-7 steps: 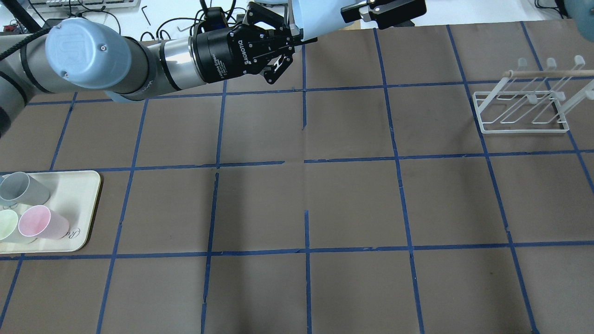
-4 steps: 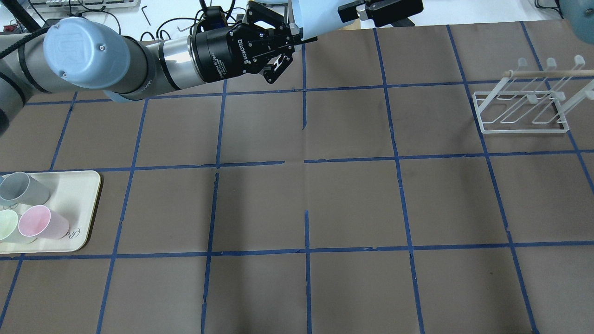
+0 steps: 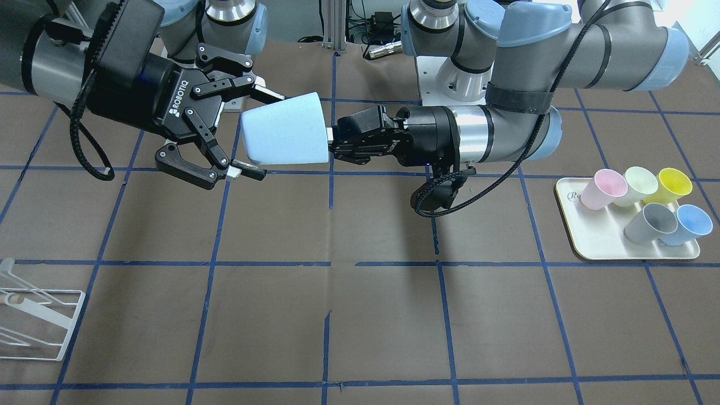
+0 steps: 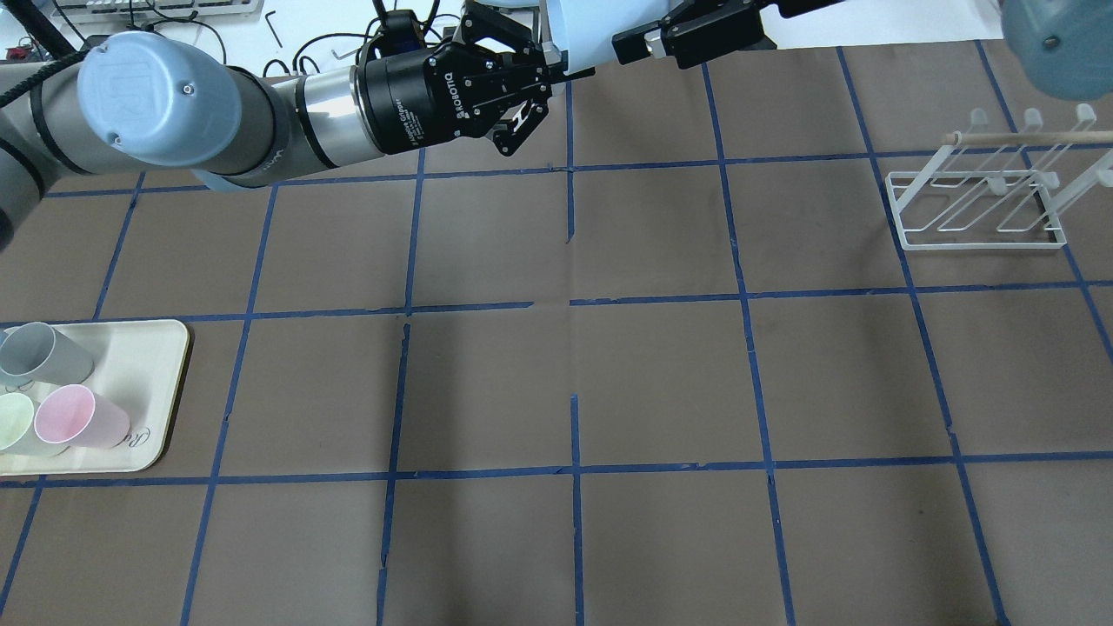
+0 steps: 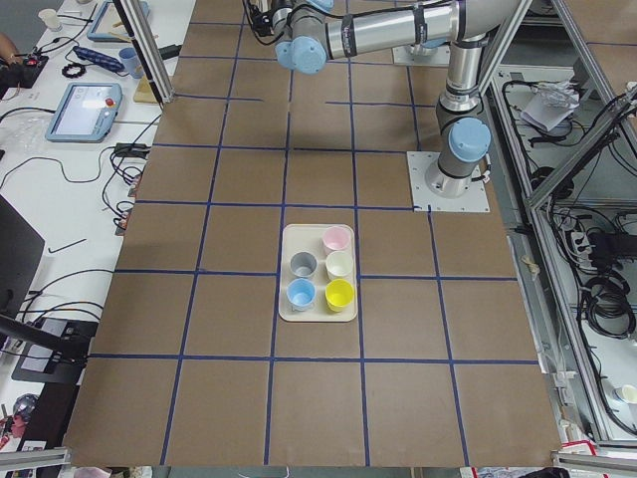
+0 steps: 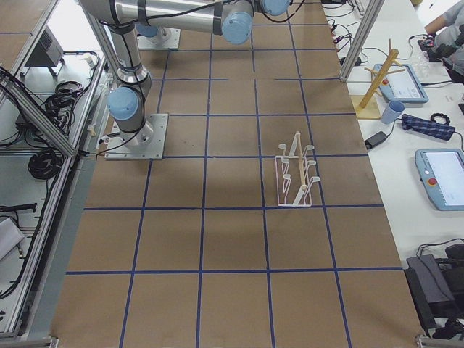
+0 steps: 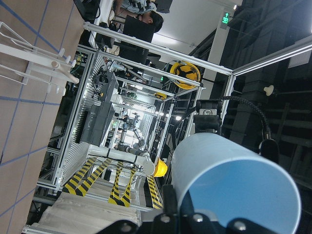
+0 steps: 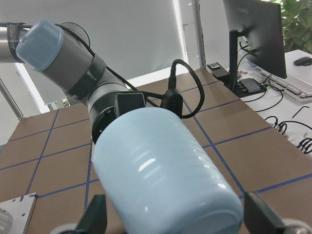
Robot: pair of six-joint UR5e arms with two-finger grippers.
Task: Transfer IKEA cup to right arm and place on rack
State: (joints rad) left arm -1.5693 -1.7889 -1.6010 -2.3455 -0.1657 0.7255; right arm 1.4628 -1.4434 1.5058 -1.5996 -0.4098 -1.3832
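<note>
**Now closing in for the handover**

The right gripper [image 3: 265, 134] has slid in, fingers [image 3: 188, 169] spread either side of the base of the IKEA cup [image 3: 284, 130] (not yet clamped); the left gripper [image 3: 337, 140] grips its rim, cup horizontal above the worktop [image 3: 382, 315]

Wrist cams close on IKEA cup [image 8: 161, 168]

Pale blue cup [image 3: 284, 130] horizontal in midair, white wire rack [image 4: 983, 246] well apart
</note>
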